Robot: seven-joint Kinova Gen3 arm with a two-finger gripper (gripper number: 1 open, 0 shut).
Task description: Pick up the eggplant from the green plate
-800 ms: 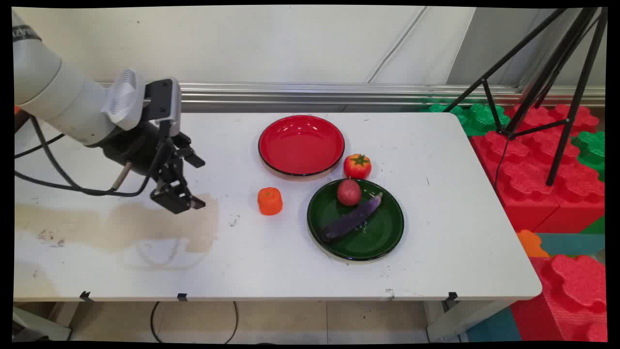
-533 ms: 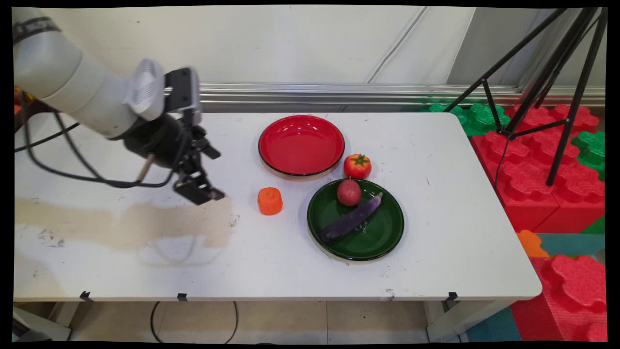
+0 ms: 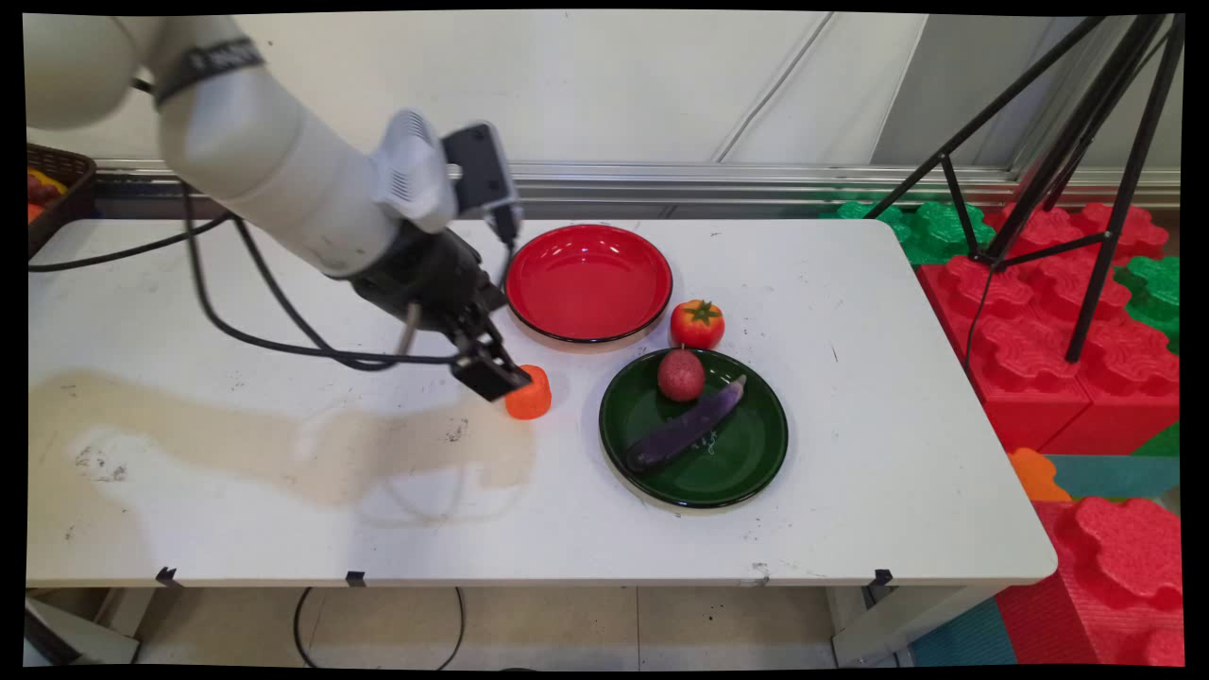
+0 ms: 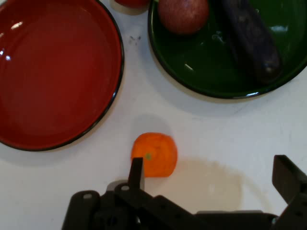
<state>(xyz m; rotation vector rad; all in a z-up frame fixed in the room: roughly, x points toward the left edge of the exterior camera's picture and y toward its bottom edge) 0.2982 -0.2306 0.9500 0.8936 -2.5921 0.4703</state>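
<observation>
My gripper hangs just left of a small orange fruit on the white table, partly covering it in the main view. In the hand view the gripper is open; its left fingertip is at the orange fruit, and nothing lies between the fingers. An empty red plate sits behind the fruit. To the right, a green plate holds a dark red round fruit and a purple eggplant. A tomato stands between the two plates.
A dark basket sits at the table's far left corner. A black tripod and red and green foam blocks stand off the table's right side. Black cables hang from the arm.
The arm has moved a little to the right, bringing the gripper from the left middle up to the orange fruit. Nothing on the table has moved.
</observation>
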